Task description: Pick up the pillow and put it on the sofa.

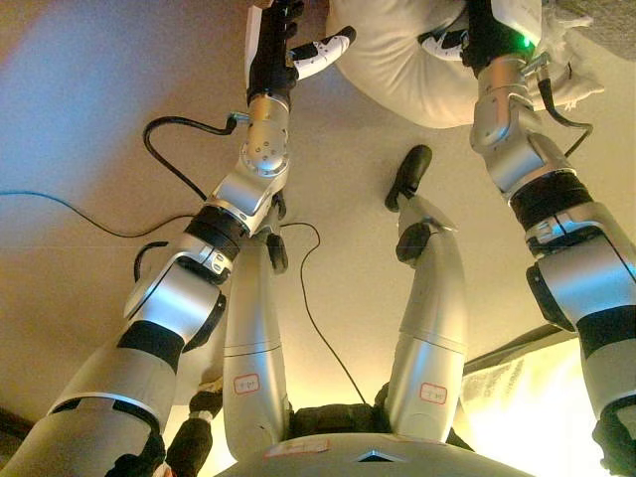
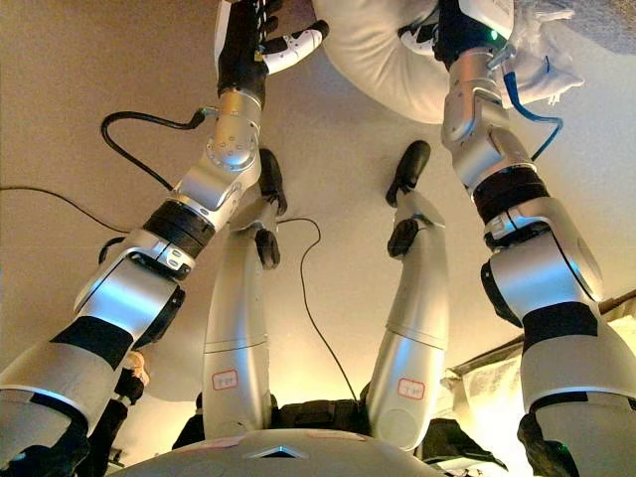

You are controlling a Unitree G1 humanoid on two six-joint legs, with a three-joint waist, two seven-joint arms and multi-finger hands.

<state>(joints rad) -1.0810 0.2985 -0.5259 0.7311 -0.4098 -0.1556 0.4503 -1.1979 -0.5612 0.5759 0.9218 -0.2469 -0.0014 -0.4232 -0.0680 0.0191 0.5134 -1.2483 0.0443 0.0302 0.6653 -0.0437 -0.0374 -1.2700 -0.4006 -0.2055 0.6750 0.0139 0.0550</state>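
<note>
A white pillow [image 1: 397, 70] lies on the beige floor at the top of the view, partly cut off by the top edge. My left hand [image 1: 283, 45] is at the pillow's left edge, open, with one white-covered finger [image 1: 328, 50] stretched out and touching or nearly touching the pillow's side. My right hand [image 1: 477, 35] is pressed down into the pillow's right part, and the pillow creases and bulges around it. It also shows in the right eye view [image 2: 447, 30].
A grey textured surface [image 1: 596, 15] shows at the top right behind the pillow. A pale cloth-covered object with a dark edge [image 1: 517, 397] sits at the lower right. A thin blue cable [image 1: 40, 202] runs over the floor at the left.
</note>
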